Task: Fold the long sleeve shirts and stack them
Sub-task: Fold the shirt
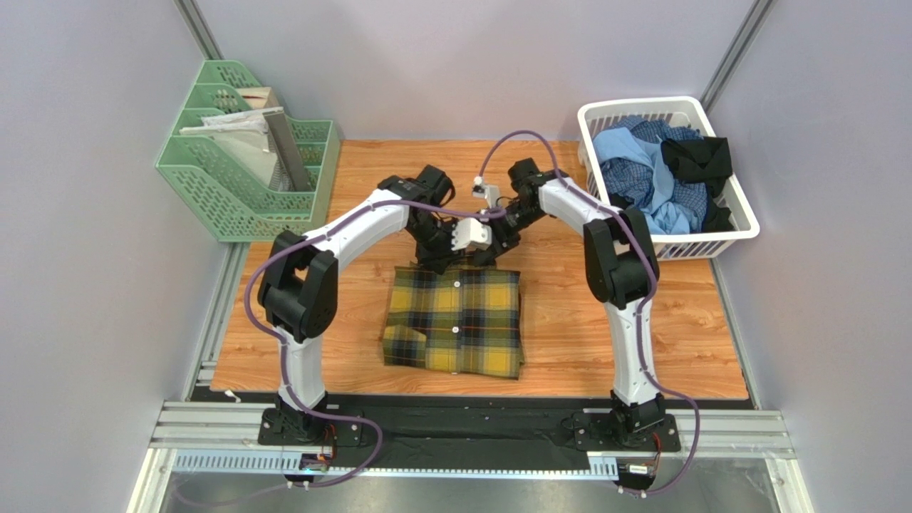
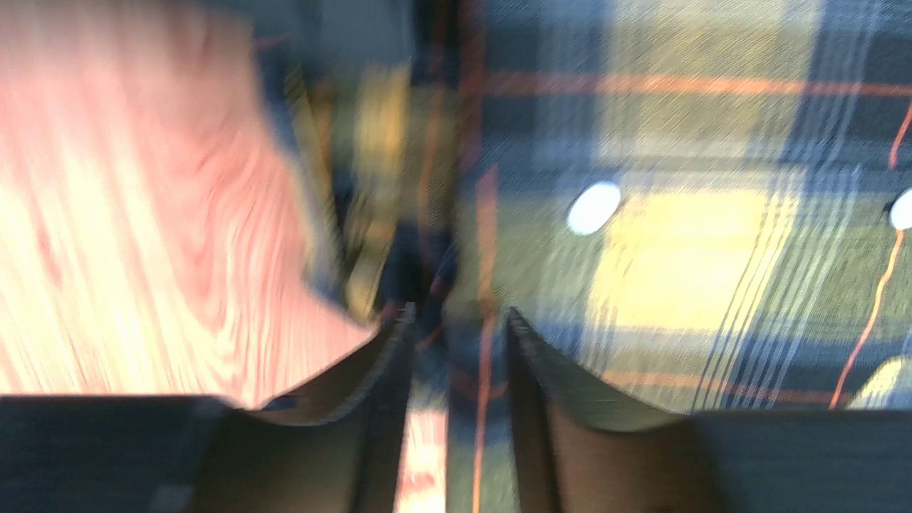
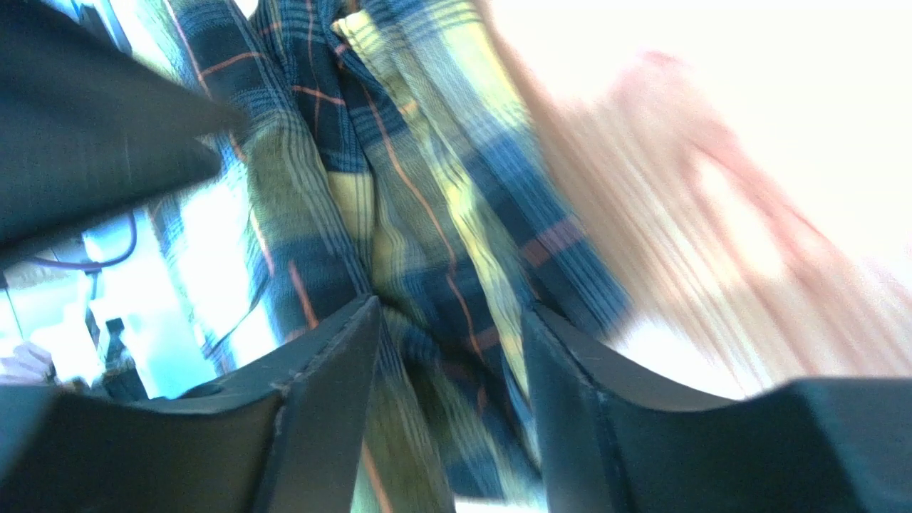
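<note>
Closely paired, the left gripper (image 2: 455, 331) and right gripper (image 3: 450, 321) each pinched the far edge of the plaid shirt (image 1: 455, 321), which lay folded mid-way across the table (image 1: 664, 342); other shirts (image 1: 642, 171) filled the white basket (image 1: 739, 230) far right.

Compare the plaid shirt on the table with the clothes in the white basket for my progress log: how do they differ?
The plaid shirt lies folded into a rough rectangle on the table; the basket clothes sit crumpled in a heap. The plaid shirt is yellow and black; the basket clothes are light blue, blue-checked and black. Both are soft cloth.
</note>
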### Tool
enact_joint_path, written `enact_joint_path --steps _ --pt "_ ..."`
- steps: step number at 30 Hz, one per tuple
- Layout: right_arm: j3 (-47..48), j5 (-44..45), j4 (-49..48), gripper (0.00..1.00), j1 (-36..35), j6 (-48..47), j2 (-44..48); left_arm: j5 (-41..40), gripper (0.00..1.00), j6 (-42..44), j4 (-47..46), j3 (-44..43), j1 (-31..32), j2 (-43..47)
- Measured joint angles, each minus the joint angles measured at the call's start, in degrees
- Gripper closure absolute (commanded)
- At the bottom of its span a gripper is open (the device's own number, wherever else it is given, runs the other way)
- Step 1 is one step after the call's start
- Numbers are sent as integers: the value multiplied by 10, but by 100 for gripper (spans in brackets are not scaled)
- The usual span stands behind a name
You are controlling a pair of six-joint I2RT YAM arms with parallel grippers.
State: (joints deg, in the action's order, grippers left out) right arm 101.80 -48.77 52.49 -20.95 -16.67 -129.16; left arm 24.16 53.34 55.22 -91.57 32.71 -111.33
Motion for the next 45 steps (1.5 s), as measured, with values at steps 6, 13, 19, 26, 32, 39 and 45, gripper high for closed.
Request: enact_joint_path --steps 6,13,19,26,32,39,45 --pt "-31 -7 0 30 70 17 79 84 45 -80 2 -6 -126 39" --pt "-106 -12 -11 26 90 29 167 172 42 -151 5 8 -220 57" --pt "-160 8 -27 26 59 27 175 216 41 -192 -5 46 -219 36" --pt "-189 23 -34 29 47 5 175 228 41 -226 -35 83 -219 11" --pt "-208 22 -32 53 47 -13 176 242 42 -235 -45 110 -219 3" --pt "-215 23 -30 100 45 -27 179 269 91 -250 -49 117 -223 3" --pt "-217 31 -28 100 46 -29 200 294 100 -268 -36 110 -228 3"
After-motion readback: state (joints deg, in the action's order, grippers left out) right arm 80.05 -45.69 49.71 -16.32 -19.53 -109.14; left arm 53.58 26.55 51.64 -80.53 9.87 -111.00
